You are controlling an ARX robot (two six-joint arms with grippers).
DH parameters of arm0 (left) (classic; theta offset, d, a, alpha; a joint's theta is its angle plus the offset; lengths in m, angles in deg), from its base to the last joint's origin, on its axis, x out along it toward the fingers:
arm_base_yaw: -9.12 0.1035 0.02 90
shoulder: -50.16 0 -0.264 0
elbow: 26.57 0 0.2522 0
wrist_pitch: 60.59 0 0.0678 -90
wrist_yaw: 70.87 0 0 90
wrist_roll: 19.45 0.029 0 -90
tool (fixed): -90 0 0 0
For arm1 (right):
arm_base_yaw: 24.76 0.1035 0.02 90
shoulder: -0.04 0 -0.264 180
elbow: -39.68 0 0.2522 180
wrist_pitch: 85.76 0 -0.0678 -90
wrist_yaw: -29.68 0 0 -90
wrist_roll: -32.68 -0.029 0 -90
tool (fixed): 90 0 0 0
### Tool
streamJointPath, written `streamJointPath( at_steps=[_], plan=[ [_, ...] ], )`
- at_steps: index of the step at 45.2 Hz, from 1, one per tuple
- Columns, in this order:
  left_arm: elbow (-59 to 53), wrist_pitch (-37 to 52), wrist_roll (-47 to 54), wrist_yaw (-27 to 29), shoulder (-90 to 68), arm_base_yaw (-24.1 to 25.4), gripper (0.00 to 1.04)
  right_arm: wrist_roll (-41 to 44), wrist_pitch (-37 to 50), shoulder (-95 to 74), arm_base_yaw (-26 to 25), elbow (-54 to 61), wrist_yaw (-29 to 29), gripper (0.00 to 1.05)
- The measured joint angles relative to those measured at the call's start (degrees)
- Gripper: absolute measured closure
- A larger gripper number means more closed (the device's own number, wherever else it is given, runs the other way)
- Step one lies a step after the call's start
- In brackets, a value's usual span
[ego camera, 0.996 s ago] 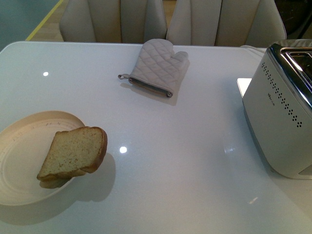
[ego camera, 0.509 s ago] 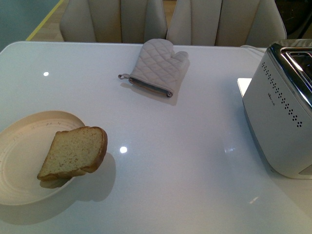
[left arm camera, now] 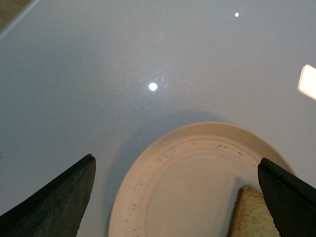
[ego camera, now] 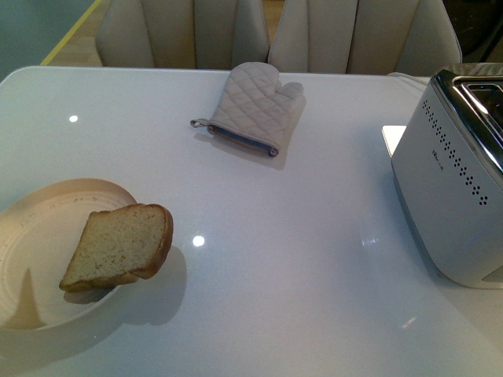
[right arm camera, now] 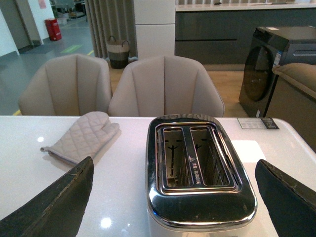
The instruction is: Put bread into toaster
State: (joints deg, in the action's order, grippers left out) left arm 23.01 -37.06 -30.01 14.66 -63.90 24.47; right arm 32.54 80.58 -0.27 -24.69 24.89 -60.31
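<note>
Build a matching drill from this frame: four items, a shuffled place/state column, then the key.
Things
1. bread
2. toaster
3. oven mitt
4. plate

Places/states
a. lies flat at the far side, near the chairs
b. stands at the right edge of the table, both slots empty
c. tilted, propped on a rim, partly overhanging the tabletop
d. cream-coloured, at the near left

Pairs: 1-c, 2-b, 3-a, 4-d
</note>
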Motion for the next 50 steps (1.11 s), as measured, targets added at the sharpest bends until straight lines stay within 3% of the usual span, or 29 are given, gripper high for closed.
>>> streamJointPath(
  at_steps=[28, 41, 50],
  plan=[
    [5.77, 4.39, 11.67, -1.11, -19.65, 1.27, 0.07, 0.00, 0.00, 0.00, 0.00, 0.00, 0.00, 0.09],
    [6.71, 5.29, 13.35, -1.31, -23.56, 1.22, 0.60, 0.00, 0.00, 0.00, 0.00, 0.00, 0.00, 0.09],
    [6.82, 5.92, 13.25, -2.08, -23.74, 1.22, 0.87, 0.00, 0.00, 0.00, 0.00, 0.00, 0.00, 0.09]
  ],
)
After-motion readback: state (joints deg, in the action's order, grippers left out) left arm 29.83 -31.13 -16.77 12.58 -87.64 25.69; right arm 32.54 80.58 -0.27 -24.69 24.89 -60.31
